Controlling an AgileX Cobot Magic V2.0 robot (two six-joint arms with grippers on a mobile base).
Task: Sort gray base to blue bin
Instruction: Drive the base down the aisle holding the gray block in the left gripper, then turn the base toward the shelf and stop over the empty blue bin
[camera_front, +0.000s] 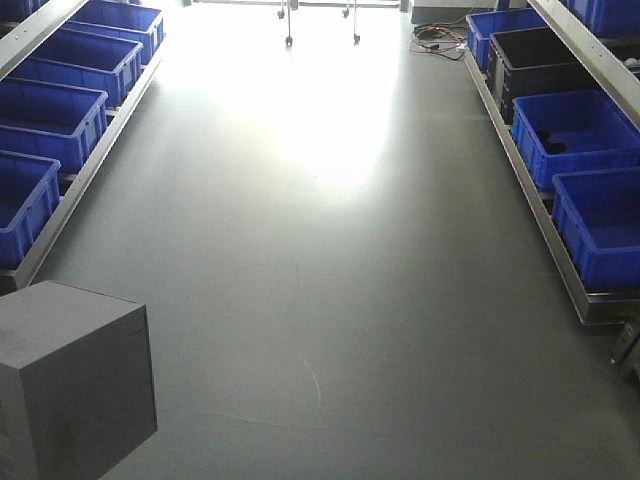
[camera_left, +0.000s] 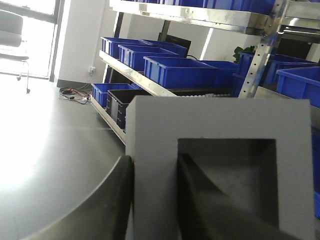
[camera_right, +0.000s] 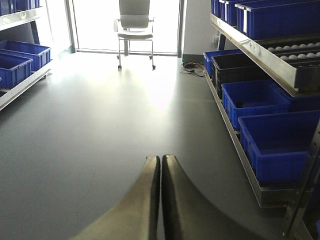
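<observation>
Our left gripper (camera_left: 154, 165) clamps only one wall of the gray base (camera_left: 220, 120), which may slip; right gripper (camera_right: 160, 165) jaws are together.

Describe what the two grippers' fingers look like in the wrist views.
The left gripper has two dark, nearly black fingers, smooth and curved, narrowing toward the tips. The right gripper looks the same. No cables, markings or arm links show.

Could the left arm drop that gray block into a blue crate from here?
Probably not yet. The left tool grips the gray block, but the blue crates sit on side racks across open floor. Nothing blocks the way.
</observation>
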